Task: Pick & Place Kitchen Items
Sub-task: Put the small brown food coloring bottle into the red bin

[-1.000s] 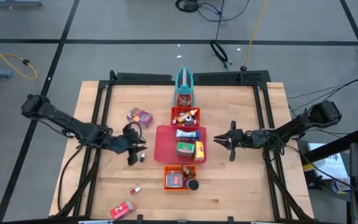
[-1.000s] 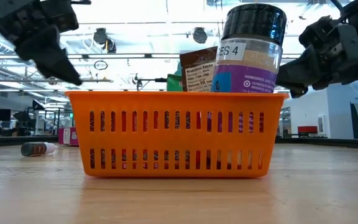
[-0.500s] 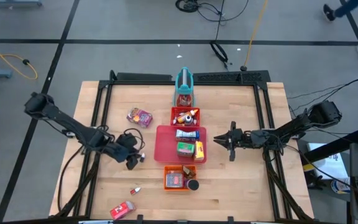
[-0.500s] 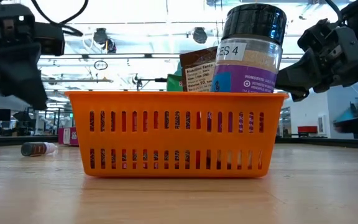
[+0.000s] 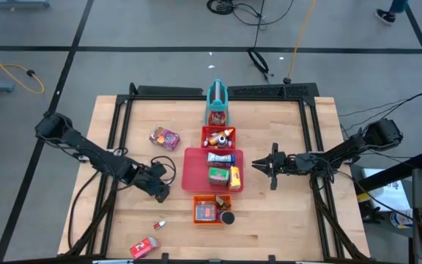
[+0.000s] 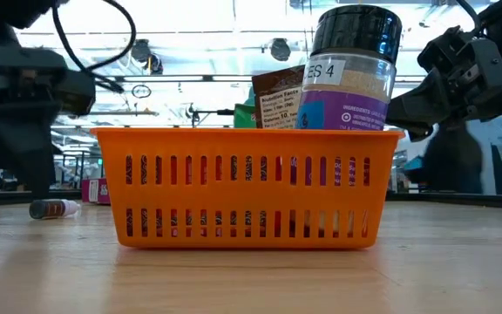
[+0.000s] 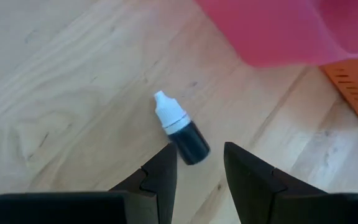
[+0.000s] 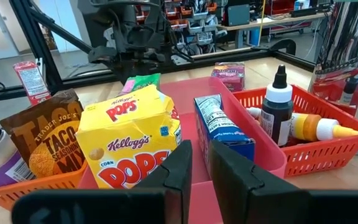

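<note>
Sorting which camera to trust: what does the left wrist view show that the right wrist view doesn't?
Only the left wrist view: a tiny dark bottle with a white cap lying on the wood, just ahead of the open left pincer.
Only the right wrist view: the yellow cereal box, the taco packet and the right pincer.
Both: the red tray.

A light wooden tabletop (image 5: 284, 220) with a black metal frame carries a row of containers down its middle: an upright teal plastic stand (image 5: 217, 95) at the far end, then a small red slotted basket (image 5: 206, 137), a large red plastic tray (image 5: 194, 170), and an orange slotted plastic basket (image 6: 242, 187) nearest.
</note>
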You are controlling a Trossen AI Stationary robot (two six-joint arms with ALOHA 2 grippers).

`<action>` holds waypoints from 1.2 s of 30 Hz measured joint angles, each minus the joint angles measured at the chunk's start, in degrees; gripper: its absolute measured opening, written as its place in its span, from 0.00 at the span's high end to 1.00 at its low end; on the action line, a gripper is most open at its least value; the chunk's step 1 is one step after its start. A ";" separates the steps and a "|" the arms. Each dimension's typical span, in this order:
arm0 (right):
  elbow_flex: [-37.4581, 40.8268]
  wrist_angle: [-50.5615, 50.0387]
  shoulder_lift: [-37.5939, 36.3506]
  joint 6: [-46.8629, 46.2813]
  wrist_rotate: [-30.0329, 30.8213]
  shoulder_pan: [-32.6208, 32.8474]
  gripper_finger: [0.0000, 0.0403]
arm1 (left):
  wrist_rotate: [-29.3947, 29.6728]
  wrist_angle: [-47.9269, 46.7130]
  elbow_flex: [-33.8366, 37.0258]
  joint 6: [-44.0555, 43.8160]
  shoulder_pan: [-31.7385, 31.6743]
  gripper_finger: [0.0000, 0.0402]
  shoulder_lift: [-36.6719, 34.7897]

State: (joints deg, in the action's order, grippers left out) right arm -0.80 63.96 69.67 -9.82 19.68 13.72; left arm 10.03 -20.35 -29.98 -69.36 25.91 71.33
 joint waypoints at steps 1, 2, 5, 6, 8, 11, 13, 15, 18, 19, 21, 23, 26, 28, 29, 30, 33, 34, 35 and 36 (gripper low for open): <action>0.00 0.00 0.00 0.00 0.00 0.00 0.88 | -0.17 0.05 0.00 -0.45 -0.29 0.67 0.51; 0.00 0.00 0.00 0.00 0.00 0.00 0.88 | -0.31 0.07 0.00 -0.84 -0.59 0.67 0.96; 0.00 -0.21 0.00 0.00 0.00 0.00 0.88 | -1.45 0.68 0.00 -1.41 -1.44 0.67 2.07; 0.00 -0.21 0.00 0.00 0.00 0.00 0.88 | -1.59 0.71 0.00 -1.46 -1.70 0.67 2.38; 0.02 -0.42 0.00 0.00 0.00 0.00 0.88 | -1.74 1.18 0.00 -1.42 -2.23 0.67 2.89; 0.02 -0.45 -0.02 0.00 0.00 0.00 0.88 | -2.27 1.28 0.00 -1.46 -3.03 0.67 3.81; 0.02 -0.39 -0.02 0.00 0.00 0.00 0.88 | -2.51 1.32 0.00 -1.51 -3.59 0.67 4.77; 0.02 -0.45 -0.02 0.00 0.00 0.00 0.88 | -2.74 1.55 -0.04 -1.67 -4.13 0.67 6.16; 0.02 -0.45 -0.02 0.00 0.00 0.00 0.88 | -3.47 1.78 -0.28 -1.48 -4.89 0.67 8.27; 0.02 -0.49 -0.02 0.00 0.00 0.00 0.88 | -3.57 1.75 -0.37 -1.53 -5.12 0.67 8.82; 0.03 -0.47 -0.02 0.00 0.00 -0.01 0.88 | -3.49 1.34 -0.45 -1.22 -5.45 0.67 9.53; 0.03 -0.50 -0.02 0.01 0.00 -0.01 0.88 | -3.46 0.82 -0.48 -1.07 -5.55 0.70 9.59; 0.04 -0.48 -0.02 0.00 0.00 -0.02 0.88 | -3.40 -0.15 -0.86 -0.82 -5.43 0.81 9.49; 0.04 -0.51 -0.02 0.00 0.00 -0.02 0.88 | -3.18 -0.36 -0.87 -0.11 -5.22 0.91 9.24; 0.04 -0.48 -0.02 0.00 0.00 -0.02 0.88 | -3.13 -0.36 -0.87 0.22 -5.22 0.93 9.22; 0.04 -0.50 -0.02 0.00 0.00 -0.02 0.88 | -2.99 -0.38 -0.86 0.24 -5.22 0.93 9.14; 0.04 -0.48 -0.02 0.00 0.00 -0.02 0.88 | -2.98 -0.34 -0.72 0.15 -5.22 0.92 8.56; 0.04 -0.50 -0.02 0.00 0.00 -0.02 0.88 | -2.98 -0.32 -0.70 0.14 -5.22 0.91 8.29; 0.04 -0.50 -0.02 0.00 0.00 -0.02 0.88 | -2.98 -0.34 -0.66 0.01 -5.19 0.90 7.97; 0.04 -0.50 -0.02 0.00 0.00 -0.02 0.88 | -2.81 -0.36 -0.65 -0.02 -5.04 0.90 7.50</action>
State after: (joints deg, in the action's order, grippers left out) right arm -0.75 63.46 69.65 -9.82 19.68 13.69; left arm 7.22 -20.71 -30.63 -69.39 20.87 78.83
